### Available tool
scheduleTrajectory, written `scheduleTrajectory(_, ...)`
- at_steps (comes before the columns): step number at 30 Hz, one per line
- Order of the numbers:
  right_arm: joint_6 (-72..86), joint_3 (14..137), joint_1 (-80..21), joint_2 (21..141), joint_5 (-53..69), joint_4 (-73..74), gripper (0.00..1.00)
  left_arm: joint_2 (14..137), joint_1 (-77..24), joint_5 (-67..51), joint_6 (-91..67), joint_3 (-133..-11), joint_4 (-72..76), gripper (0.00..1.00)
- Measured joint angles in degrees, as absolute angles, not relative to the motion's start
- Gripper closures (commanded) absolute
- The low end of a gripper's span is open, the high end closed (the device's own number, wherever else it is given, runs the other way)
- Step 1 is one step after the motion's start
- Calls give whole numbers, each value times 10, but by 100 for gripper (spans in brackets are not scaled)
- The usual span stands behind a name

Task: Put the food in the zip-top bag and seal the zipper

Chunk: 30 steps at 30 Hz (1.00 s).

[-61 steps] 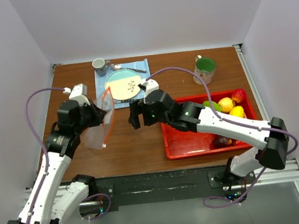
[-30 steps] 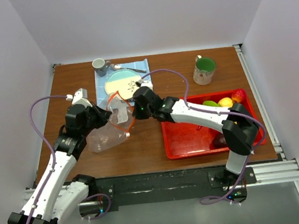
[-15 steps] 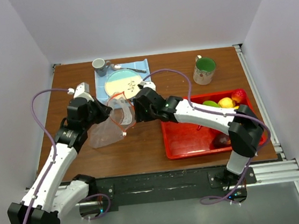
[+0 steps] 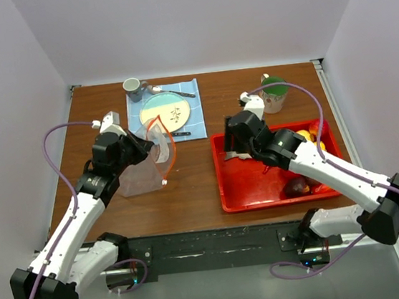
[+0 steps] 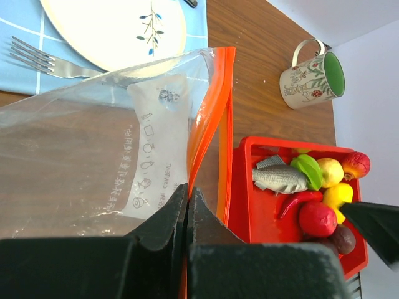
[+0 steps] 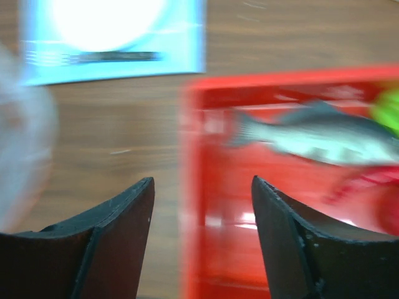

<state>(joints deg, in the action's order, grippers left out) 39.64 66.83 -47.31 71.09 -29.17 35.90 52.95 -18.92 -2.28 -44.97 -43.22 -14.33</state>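
At the left of the top view the left gripper (image 4: 139, 148) is clamped on the zip-top bag (image 4: 143, 176) by its mouth, and the right gripper (image 6: 201, 187) hangs with jaws apart and empty over the food (image 5: 318, 218) in the red tray (image 4: 250, 183), so the soft mouth may sag shut and block a piece

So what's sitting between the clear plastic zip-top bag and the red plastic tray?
Nothing: only bare brown wooden tabletop separates the clear plastic zip-top bag from the red plastic tray. The top external and left wrist views show it.
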Motion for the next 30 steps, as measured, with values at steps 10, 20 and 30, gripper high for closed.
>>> scheduleTrajectory(10, 420, 568, -297, 703, -349, 468, 8, 539, -189, -32, -455, -432, -138, 100)
scheduleTrajectory(20, 425, 505, -192, 667, -277, 439, 15, 540, -189, -43, -455, -430, -123, 100)
scheduleTrajectory(30, 407, 572, -286, 811, -275, 375, 53, 540, -189, -45, -455, -426, -120, 100)
